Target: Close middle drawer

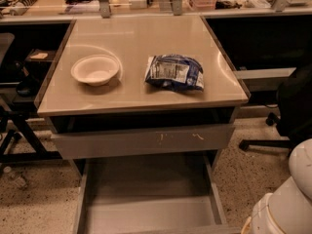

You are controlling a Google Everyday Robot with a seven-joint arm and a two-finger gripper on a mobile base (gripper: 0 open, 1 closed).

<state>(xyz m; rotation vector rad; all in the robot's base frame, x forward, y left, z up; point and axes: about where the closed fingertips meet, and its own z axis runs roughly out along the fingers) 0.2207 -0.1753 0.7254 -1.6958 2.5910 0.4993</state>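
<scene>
- An office-like workroom is showing: a wheeled office chair (296, 106) is standing at 3 o'clock.
- A cluttered bench (58, 9) is running along 12 o'clock, behind the tabletop (131, 38).
- The hand is lying outside the view.

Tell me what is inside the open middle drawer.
The middle drawer shows only a bare grey floor; nothing lies there. Its rear is hidden under the scratched drawer front above. The gripper is not in view; only the robot's white body shows at lower right.

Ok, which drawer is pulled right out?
The lower grey drawer, its long shallow tray showing; the scratched drawer front above it sits almost in. The tool is out of view; only the white arm shows at lower right.
</scene>
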